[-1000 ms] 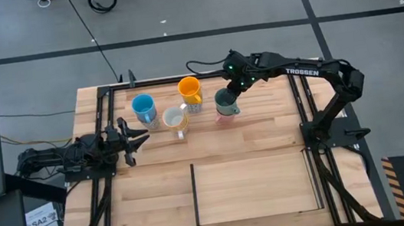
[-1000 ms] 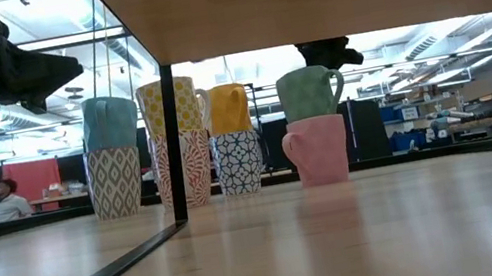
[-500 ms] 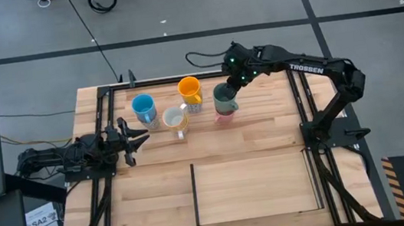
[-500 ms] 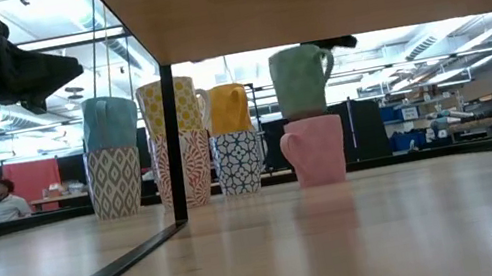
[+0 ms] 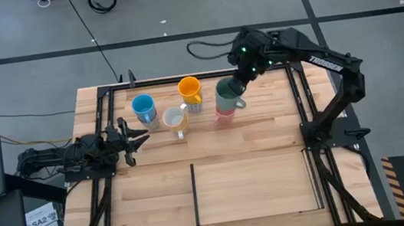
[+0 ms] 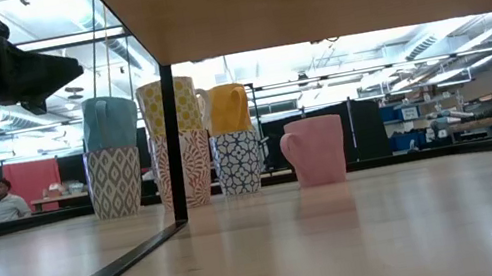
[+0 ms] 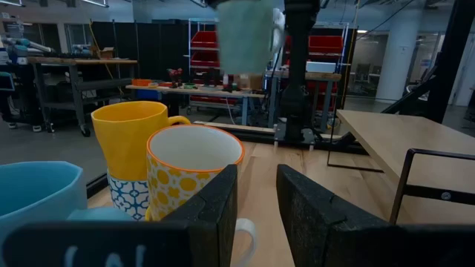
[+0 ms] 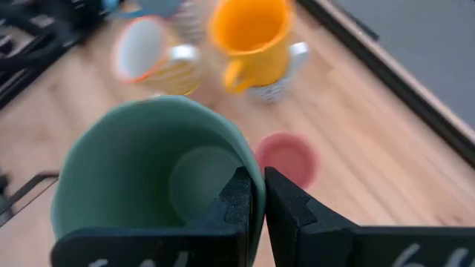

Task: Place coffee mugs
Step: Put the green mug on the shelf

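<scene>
The wooden bench (image 5: 256, 176) carries a black frame along its edges and a raised wooden shelf on its near half. The right arm reaches in from the right side toward the far middle, and its right end effector (image 8: 257, 194) is clamped on the rim of the green mug (image 8: 152, 184), one finger inside the wall and one outside, holding it in the air above the bench. Directly below the lifted mug stands the pink mug (image 6: 317, 150), alone on the wood, its round mouth visible past the green one in the right wrist view. To its left stand three stacks of two: the orange mug (image 5: 189, 90) on a blue-and-white patterned mug, the yellow-dotted mug with a white inside (image 7: 191, 178) on a red-leaf patterned mug nearer the front, and the blue mug (image 5: 143, 106) on a grey diamond-patterned mug, farthest left. The left end effector (image 5: 130, 140) is held at the height of the upper mugs at the bench's left edge, fingers apart and holding nothing, pointing toward the stacks.
</scene>
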